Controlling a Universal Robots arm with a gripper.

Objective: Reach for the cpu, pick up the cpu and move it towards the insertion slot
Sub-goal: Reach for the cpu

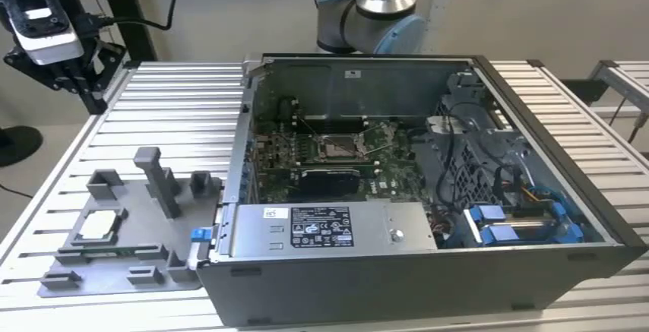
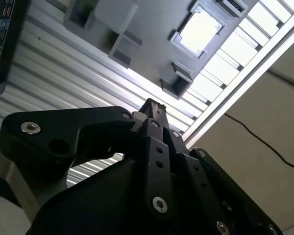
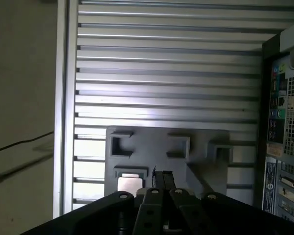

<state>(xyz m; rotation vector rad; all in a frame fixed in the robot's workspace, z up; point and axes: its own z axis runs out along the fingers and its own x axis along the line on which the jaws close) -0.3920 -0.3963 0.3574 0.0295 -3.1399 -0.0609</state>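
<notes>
Gripper (image 2: 152, 104): black, pinched fully closed, holding nothing.
Cpu (image 1: 96, 226): pale silvery square chip in grey plastic tray (image 1: 121, 286), well apart from gripper.

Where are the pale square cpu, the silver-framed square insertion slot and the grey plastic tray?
cpu (image 1: 96, 226): exterior view, its top face.
insertion slot (image 1: 340, 148): exterior view, dark centre.
tray (image 1: 142, 232): exterior view, bare flat base.
</notes>
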